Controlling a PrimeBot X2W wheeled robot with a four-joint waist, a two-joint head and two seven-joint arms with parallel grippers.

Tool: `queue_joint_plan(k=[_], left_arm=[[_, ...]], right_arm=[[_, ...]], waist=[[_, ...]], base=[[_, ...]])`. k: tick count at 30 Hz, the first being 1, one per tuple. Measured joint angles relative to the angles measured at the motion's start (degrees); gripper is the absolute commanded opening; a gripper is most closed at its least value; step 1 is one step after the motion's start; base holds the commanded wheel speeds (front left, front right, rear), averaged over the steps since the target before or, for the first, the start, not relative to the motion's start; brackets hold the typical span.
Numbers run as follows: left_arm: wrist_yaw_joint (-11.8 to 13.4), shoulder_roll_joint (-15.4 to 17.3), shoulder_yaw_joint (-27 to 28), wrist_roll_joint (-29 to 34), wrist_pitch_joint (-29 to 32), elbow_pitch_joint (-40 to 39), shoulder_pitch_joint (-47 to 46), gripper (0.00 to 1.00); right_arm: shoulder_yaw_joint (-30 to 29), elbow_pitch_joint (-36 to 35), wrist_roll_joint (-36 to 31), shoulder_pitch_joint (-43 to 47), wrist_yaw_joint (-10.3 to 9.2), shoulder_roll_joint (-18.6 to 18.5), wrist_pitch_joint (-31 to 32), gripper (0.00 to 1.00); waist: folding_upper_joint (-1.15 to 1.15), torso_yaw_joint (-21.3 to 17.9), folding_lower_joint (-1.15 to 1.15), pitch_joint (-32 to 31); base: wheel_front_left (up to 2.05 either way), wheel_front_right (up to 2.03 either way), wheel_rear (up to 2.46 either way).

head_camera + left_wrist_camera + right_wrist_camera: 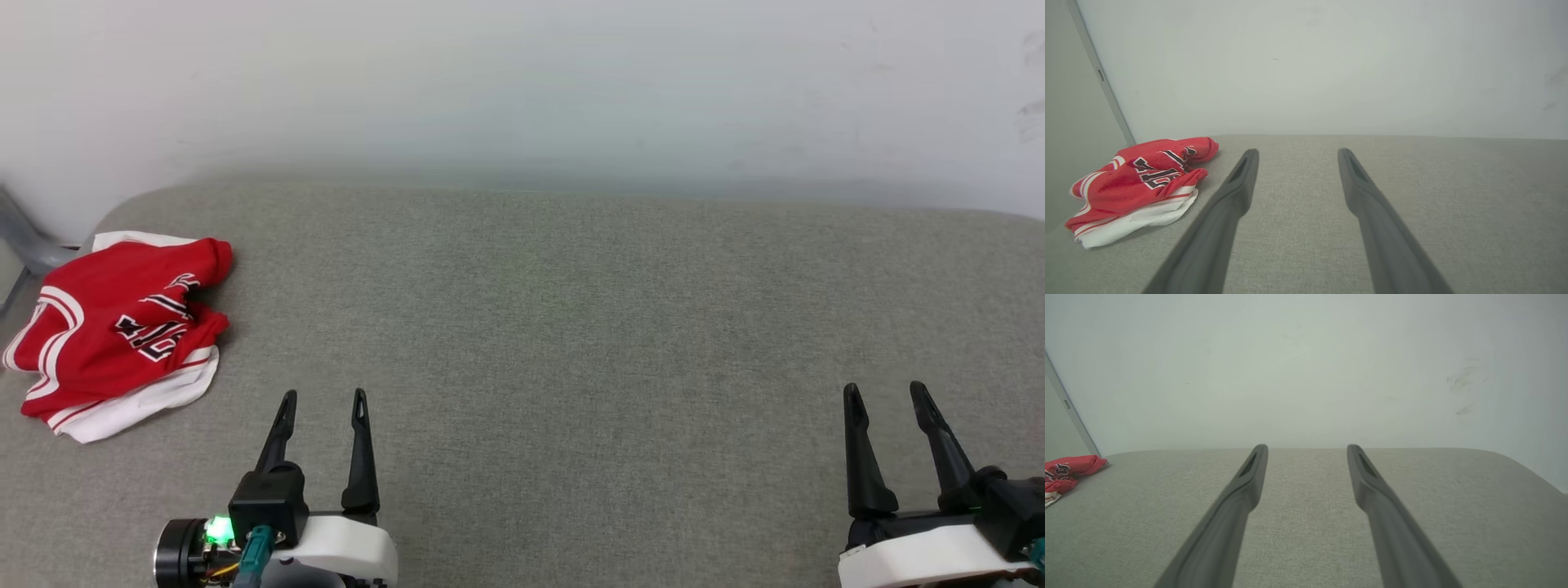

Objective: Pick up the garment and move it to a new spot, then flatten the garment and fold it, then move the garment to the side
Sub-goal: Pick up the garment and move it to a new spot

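Observation:
The garment [118, 331], a red jersey with white striped trim and black lettering, lies crumpled in a heap at the far left of the grey fabric surface [571, 343]. In the left wrist view the garment [1141, 183] sits to the left of the fingers, and at the far left edge of the right wrist view the garment [1067, 470] is partly cut off. My left gripper [324, 398] hovers open at the lower left, right of the garment and apart from it. My right gripper [885, 389] stands open at the lower right, nothing between its fingers.
A pale wall [522, 82] rises right behind the surface's far edge. A grey metal post [24, 237] stands at the far left behind the garment. The surface has rounded corners at back left and back right.

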Motion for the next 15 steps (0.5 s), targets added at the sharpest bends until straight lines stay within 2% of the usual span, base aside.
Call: queue_joint_plan(k=[8,15], left_arm=[[-0.12,-0.03,0.59,-0.55,0.00,-0.03,-0.20,1.00],[-0.23,-0.04,1.22,-1.10,0.00,-0.02,-0.88,1.00]], right_arm=[[0.25,-0.29,-0.01,0.15,0.00,0.00,0.00,1.00],[0.30,-0.37,-0.10,0.16,0.00,0.01,0.00,1.00]], waist=[[0.00,3.18,0.00,0.65],[0.00,7.58,0.00,1.32]], base=[[0.00,0.00,0.00],[0.00,0.00,0.00]])
